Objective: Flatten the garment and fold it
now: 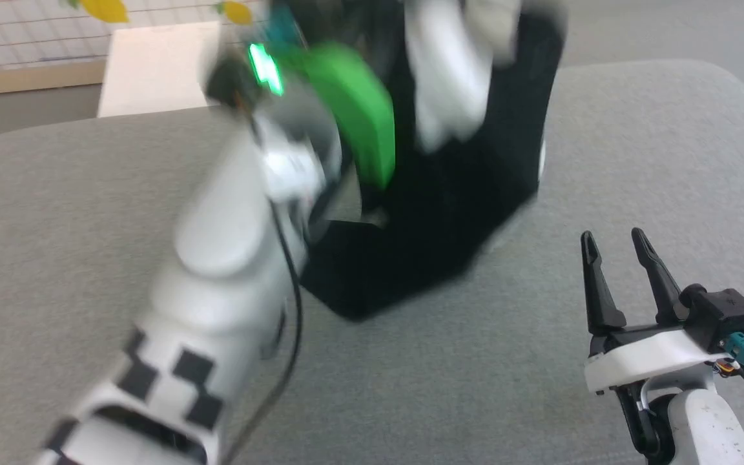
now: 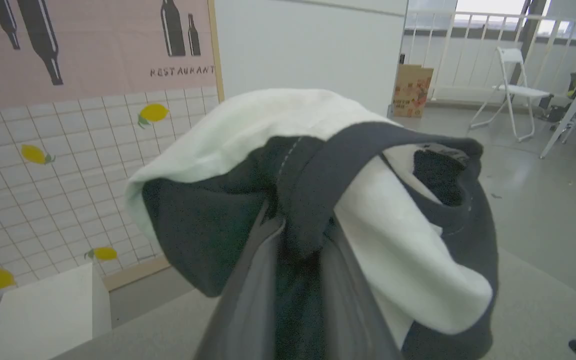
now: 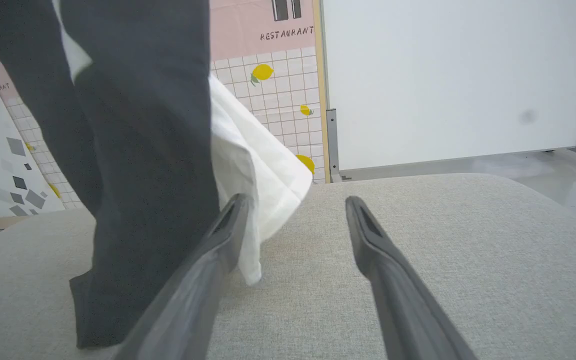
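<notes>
The left pincer (image 2: pixel 302 232) is clamped on the shirt (image 1: pixel 449 194), which hangs over the middle of the padded top, its black end touching it. The right pincer (image 1: pixel 611 234) gapes open by the near right corner, apart from the shirt.

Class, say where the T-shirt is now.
Head view, upper centre: the garment hangs from the shut left gripper, its black end on the grey surface, left of the open right gripper.

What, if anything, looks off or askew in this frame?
The garment is bunched, not flat: the left tool is shut on a wad of black and white cloth, lifted, with its lower end trailing on the grey surface. The right tool stands open and empty.
</notes>
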Motion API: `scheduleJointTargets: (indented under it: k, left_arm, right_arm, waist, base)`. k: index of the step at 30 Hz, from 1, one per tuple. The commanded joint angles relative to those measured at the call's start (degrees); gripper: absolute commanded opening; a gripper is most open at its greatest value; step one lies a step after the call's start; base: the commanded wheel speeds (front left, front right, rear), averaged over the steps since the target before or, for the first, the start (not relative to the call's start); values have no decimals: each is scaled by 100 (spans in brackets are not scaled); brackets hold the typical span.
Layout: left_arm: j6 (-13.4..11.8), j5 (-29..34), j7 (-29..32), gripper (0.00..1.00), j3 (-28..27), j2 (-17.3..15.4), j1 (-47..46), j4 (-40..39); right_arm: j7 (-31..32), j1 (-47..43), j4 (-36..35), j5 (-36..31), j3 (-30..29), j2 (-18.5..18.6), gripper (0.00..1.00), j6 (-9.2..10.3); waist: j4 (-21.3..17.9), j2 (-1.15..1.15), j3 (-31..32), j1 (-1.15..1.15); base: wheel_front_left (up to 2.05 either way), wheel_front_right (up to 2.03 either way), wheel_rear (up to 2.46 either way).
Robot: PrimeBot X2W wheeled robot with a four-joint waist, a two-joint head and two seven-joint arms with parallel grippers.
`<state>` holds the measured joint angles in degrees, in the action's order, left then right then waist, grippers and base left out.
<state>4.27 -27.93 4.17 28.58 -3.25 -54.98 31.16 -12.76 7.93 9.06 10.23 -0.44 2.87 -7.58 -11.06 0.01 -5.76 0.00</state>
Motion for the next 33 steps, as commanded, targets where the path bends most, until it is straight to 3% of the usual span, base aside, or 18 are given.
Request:
scheduleJointTargets:
  k: [1, 10, 12, 13, 18, 22, 27, 33]
  left_arm:
    - [37, -118, 169, 0, 119, 12, 302, 203]
    - [250, -724, 1729, 0, 1055, 34, 1441, 1401]
    - [274, -878, 1902, 73, 1153, 35, 1540, 1422]
    - [282, -949, 1886, 100, 1164, 35, 1572, 1389]
    - [245, -1036, 1058, 100, 940, -15, 1668, 1066]
    - [62, -945, -117, 100, 589, -249, 1837, 503]
    - [-531, -490, -1568, 100, 200, -754, 2221, -288]
    - [-1036, -84, -1909, 100, -497, -1166, 2926, -1280]
  right_arm:
    - [16, -48, -26, 27, -5, 0, 100, 9]
    - [9, -16, 11, 86, 29, 0, 100, 9]
    - [5, -5, 25, 104, 53, 0, 100, 9]
    - [2, 0, 33, 109, 62, 0, 100, 9]
    - [-6, -14, 51, 92, 82, 0, 100, 9]
    - [11, -55, 14, 39, 57, 0, 100, 9]
    - [75, -131, -110, -62, -23, 0, 100, 9]
    - [171, -254, -261, -153, -155, 0, 100, 9]
  waist:
    - [-185, -1, -118, 0]
    - [-251, -1, -247, 0]
    - [-221, -1, -263, 0]
    - [-196, -1, -264, 0]
    - [-74, -1, -177, 0]
    - [29, -1, -81, 0]
    - [216, -1, 23, 0]
    - [492, -1, 138, 0]
  base:
    - [0, 0, 0]
    - [0, 0, 0]
    - [0, 0, 0]
    - [0, 0, 0]
    - [0, 0, 0]
    - [0, 0, 0]
    - [0, 0, 0]
    - [0, 0, 0]
